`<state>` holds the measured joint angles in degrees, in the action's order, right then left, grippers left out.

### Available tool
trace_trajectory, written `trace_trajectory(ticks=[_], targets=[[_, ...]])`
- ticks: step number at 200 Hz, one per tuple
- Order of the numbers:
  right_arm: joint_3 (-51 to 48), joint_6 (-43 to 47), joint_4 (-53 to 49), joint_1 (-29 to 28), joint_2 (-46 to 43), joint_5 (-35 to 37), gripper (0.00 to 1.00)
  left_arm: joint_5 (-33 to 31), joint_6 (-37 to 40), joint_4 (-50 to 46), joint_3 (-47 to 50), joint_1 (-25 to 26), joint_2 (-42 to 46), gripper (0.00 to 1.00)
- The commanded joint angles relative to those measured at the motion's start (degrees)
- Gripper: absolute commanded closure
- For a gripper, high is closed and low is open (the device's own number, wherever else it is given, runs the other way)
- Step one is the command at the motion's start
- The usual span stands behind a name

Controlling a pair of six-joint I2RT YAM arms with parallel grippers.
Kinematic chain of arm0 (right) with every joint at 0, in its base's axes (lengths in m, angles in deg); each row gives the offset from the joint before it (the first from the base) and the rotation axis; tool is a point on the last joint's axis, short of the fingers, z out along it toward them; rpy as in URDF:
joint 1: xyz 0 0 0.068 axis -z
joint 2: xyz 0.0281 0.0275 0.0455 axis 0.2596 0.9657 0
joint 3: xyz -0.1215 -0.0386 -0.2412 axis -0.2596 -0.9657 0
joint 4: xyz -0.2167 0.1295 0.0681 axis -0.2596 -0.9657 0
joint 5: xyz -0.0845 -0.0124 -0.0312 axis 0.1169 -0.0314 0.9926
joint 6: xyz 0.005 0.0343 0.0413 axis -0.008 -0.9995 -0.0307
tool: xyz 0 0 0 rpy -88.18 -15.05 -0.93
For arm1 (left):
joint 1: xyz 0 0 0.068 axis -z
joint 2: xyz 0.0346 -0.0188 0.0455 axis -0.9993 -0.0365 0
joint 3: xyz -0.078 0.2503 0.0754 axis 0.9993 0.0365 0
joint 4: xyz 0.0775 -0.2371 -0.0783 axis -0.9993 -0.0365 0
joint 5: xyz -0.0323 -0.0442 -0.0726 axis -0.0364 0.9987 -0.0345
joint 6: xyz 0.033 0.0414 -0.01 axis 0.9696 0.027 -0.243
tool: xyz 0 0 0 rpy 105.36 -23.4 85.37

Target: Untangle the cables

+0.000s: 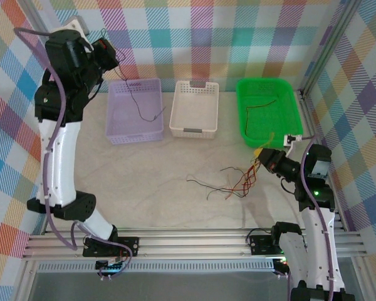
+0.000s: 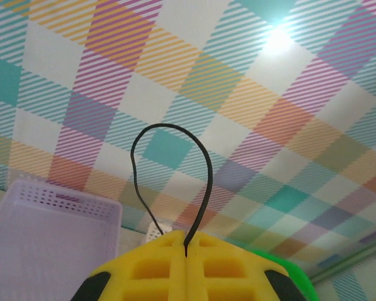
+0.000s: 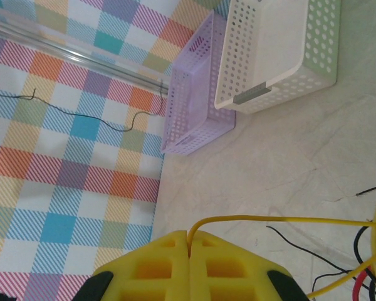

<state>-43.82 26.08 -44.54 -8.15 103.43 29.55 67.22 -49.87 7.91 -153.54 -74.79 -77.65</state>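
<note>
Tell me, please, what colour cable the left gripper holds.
Black; the cable shows best in the left wrist view.

Three baskets: purple basket (image 1: 121, 118) left, white basket (image 1: 194, 108) middle, green basket (image 1: 258, 93) right. Two grippers: left gripper (image 2: 187, 248), right gripper (image 3: 189, 241). Tangled cables (image 1: 245, 180): count not determinable.

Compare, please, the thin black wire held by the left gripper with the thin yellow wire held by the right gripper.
Colour: the thin black wire is dark, the thin yellow wire bright. Pose: the black one loops up from the left gripper, held high near the lavender plastic basket. The yellow one leaves the right gripper sideways, well above the table, toward the tangled bunch. Shared: each is pinched in a shut gripper.
</note>
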Motion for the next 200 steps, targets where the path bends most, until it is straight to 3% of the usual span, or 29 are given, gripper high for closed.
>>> trace_trajectory(ticks=[1,118,200], targets=[[2.3,2.2,0.3,-1.0,-0.8,-1.4,1.00,-1.6,1.9,3.3,-3.2,-2.4,-4.6,1.00],[1.5,3.1,0.8,-6.9,-2.2,-1.5,1.00,1.8,0.8,6.1,-8.8,-7.4,-26.4,1.00],[0.5,2.8,2.0,-8.0,-2.3,-1.2,1.00,2.5,0.3,3.7,-8.1,-8.0,-27.6,1.00]])
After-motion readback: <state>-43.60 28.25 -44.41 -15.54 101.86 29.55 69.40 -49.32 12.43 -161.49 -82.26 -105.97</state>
